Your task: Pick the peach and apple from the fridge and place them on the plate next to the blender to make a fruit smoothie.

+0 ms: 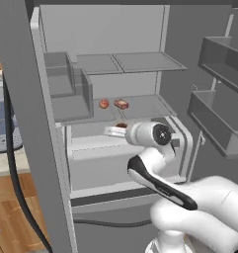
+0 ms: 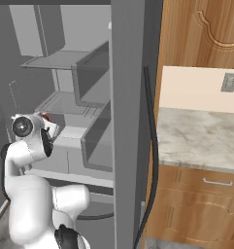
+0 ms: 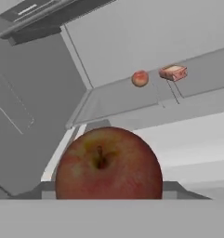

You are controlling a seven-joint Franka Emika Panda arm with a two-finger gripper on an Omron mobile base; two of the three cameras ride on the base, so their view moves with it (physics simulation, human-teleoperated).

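Observation:
The apple [image 3: 108, 165], dark red with a yellowish patch round its stem, looms large at the bottom of the hand view. The jaws press its two sides and my gripper [image 3: 108, 188] is shut on it. In the left base view the apple [image 1: 121, 125] is a red sliver at the tip of my gripper [image 1: 116, 130], by the front edge of the fridge's [image 1: 140, 62] middle shelf. The peach [image 1: 103, 104] [image 3: 140, 78] rests further back on that shelf. The plate and the blender are out of view.
A flat pinkish-tan block [image 1: 121, 104] [image 3: 174, 72] lies right of the peach. Both fridge doors stand open, with door bins [image 1: 217, 116] on the right. A blue-grey machine [image 1: 2, 123] sits on the left counter. A marble counter [image 2: 201, 136] lies beyond the door.

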